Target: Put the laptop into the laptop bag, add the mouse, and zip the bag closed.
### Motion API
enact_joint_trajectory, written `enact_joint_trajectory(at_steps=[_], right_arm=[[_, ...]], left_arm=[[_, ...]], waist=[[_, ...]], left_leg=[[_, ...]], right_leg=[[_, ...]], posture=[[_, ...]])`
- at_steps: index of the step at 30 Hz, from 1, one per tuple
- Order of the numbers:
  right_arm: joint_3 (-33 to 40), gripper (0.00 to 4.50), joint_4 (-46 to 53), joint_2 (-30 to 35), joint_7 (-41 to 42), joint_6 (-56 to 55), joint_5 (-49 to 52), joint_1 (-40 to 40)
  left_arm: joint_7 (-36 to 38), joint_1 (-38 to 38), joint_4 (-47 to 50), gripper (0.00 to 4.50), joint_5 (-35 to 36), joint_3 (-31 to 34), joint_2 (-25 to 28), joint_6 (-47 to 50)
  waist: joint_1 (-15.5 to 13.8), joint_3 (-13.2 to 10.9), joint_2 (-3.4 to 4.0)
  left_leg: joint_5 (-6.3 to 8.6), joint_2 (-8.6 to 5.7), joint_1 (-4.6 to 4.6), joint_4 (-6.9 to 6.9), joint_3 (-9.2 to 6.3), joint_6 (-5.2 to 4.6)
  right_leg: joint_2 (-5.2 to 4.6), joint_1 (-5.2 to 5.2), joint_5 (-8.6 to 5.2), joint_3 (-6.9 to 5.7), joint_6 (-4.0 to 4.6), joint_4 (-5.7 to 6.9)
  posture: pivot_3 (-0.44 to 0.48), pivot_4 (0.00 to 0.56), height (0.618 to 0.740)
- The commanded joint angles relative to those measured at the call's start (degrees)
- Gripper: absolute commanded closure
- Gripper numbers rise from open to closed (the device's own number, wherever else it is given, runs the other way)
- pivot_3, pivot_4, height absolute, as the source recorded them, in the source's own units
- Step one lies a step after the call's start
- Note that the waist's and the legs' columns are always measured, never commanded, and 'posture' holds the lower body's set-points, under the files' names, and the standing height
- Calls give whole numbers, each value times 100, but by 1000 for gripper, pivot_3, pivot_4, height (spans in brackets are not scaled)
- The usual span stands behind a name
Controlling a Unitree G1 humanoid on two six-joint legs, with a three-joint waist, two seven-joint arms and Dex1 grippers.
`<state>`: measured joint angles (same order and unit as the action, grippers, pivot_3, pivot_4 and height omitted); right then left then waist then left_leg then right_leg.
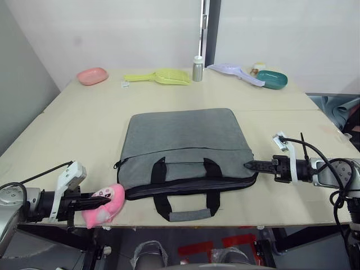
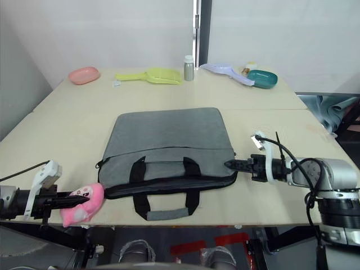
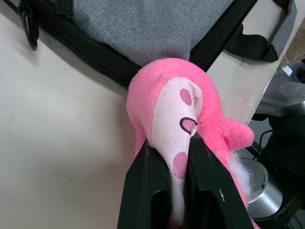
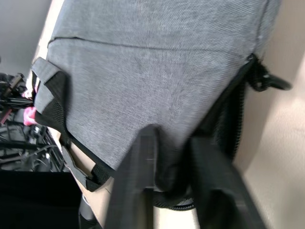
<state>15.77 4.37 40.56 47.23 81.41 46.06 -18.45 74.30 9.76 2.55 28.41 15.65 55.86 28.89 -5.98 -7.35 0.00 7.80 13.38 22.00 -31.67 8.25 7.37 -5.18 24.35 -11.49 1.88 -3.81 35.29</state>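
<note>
Grey laptop bag (image 1: 185, 151) flat, right claw (image 1: 248, 165) touching its corner

A pink plush toy (image 1: 104, 208) is held in the left claw at seven o'clock on the pale wooden table (image 1: 84, 126), at its near edge. Along the far edge, from eleven to one o'clock: a pink dish (image 1: 92, 75), a yellow scoop (image 1: 160, 76), a small metal bottle with a white cap (image 1: 197, 68), a pale lilac scoop (image 1: 235, 72) and a teal dish (image 1: 272, 79).
</note>
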Motion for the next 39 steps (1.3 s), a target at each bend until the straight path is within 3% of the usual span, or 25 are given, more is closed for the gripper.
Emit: enact_joint_trajectory(at_steps=[1,11,17,26,35,39], right_arm=[[218,4465,415,-182,-112,228,409,-17],[480,4465,657,-733,-734,261,578,-59],[527,4465,732,-914,-932,355,700,-105],[155,4465,862,-445,-504,-454,497,136],[-227,1487,391,595,383,-2004,-353,419],[-619,158,272,1092,1064,-3404,-1083,456]], left_arm=[[-118,-256,-368,4500,-183,-20,107,-67],[-59,-805,-821,4500,-280,-62,198,-59],[-189,-721,-74,4500,113,-60,61,527],[-261,-769,-371,4500,-77,-66,96,376],[-289,-547,-369,4500,-119,66,145,315],[-373,-440,-286,4500,-130,140,146,347]], waist=[[5,1,-1],[45,2,0],[45,2,0],[40,1,0],[37,2,-3],[56,2,-4]], left_leg=[[0,0,-1,-1,0,0],[0,2,0,-19,-3,1],[0,2,2,-19,-3,1],[0,1,3,-20,-3,1],[0,0,6,-22,-3,0],[0,0,5,-21,-4,0]], right_leg=[[0,0,0,0,0,2],[2,4,0,3,0,25],[1,5,0,3,0,25],[0,5,0,3,-1,25],[-2,3,0,3,-1,19],[-2,1,0,0,-2,17]], posture=[[0,150,740],[0,150,740],[0,150,740],[0,150,740],[0,150,740],[0,150,740]])
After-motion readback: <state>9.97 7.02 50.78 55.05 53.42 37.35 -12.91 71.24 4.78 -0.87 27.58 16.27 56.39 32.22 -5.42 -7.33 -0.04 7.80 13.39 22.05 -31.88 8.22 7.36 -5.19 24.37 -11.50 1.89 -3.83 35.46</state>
